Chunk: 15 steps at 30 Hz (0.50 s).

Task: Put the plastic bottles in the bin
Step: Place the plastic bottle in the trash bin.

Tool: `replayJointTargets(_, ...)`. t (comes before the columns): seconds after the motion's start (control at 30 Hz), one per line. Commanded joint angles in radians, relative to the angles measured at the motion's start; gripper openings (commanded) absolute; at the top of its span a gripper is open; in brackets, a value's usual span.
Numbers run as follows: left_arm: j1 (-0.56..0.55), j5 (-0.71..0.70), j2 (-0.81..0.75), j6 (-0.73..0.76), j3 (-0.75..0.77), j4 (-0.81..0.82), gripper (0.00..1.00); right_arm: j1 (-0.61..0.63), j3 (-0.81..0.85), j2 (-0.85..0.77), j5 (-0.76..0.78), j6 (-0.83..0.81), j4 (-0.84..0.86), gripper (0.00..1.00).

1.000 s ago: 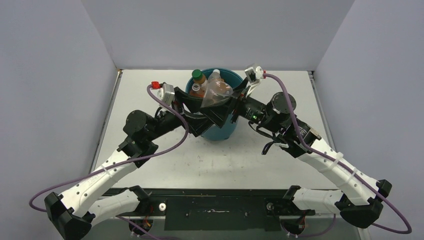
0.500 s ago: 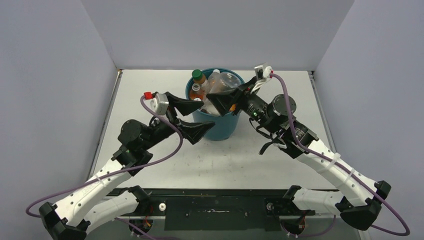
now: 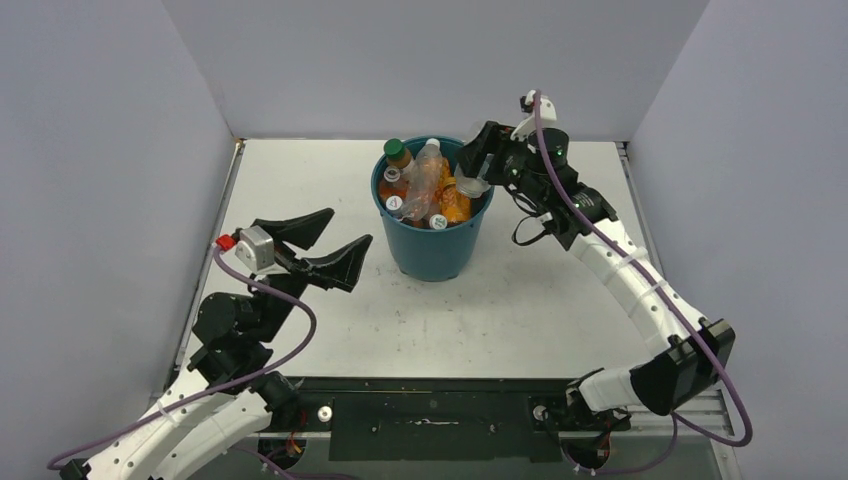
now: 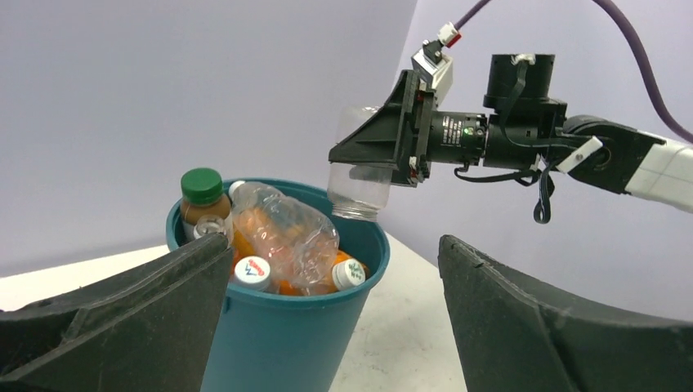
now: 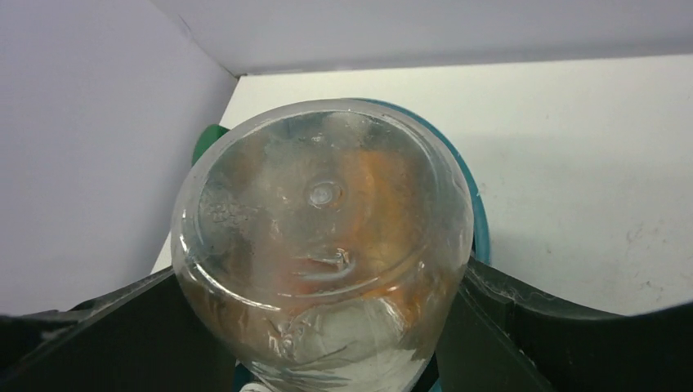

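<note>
The step in hand is the drop of a bottle into the bin (image 3: 430,255), which stands mid-tabletop (image 3: 560,300), heaped to the rim with plastic bottles (image 3: 432,200), a green-capped one (image 3: 398,150) sticking up at the back. The right hand (image 4: 353,151) grips 1 clear bottle (image 5: 323,245) by its sides, base toward the wrist camera, hanging just above the bin's right rim. The left hand (image 3: 352,226) is raised, left of the bin and apart from it, jaws spread wide with nothing between them. No other bottle shows outside the bin, so this looks like the last. Next, the right hand likely needs to shift toward the bin's centre and release; on so full a heap, the bottle could roll off.
</note>
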Motion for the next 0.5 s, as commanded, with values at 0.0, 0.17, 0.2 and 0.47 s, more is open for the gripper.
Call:
replayJointTargets(0.0, 0.000, -0.043, 0.014, 0.011, 0.011, -0.081, 0.96, -0.001, 0.097, 0.062, -0.072, 0.026, -0.077, 0.41)
replayJointTargets(0.17, 0.000, -0.058, 0.020, -0.014, 0.044, -0.162, 0.96, 0.001, 0.138, 0.130, -0.080, 0.003, -0.166, 0.61)
replayJointTargets(0.2, 0.001, -0.063, 0.022, -0.019, 0.050, -0.178, 0.96, 0.002, 0.143, 0.138, -0.084, -0.002, -0.174, 0.68)
replayJointTargets(0.47, 0.000, -0.120, 0.035, -0.064, 0.095, -0.284, 0.96, 0.014, 0.173, 0.152, -0.058, -0.013, -0.206, 0.90)
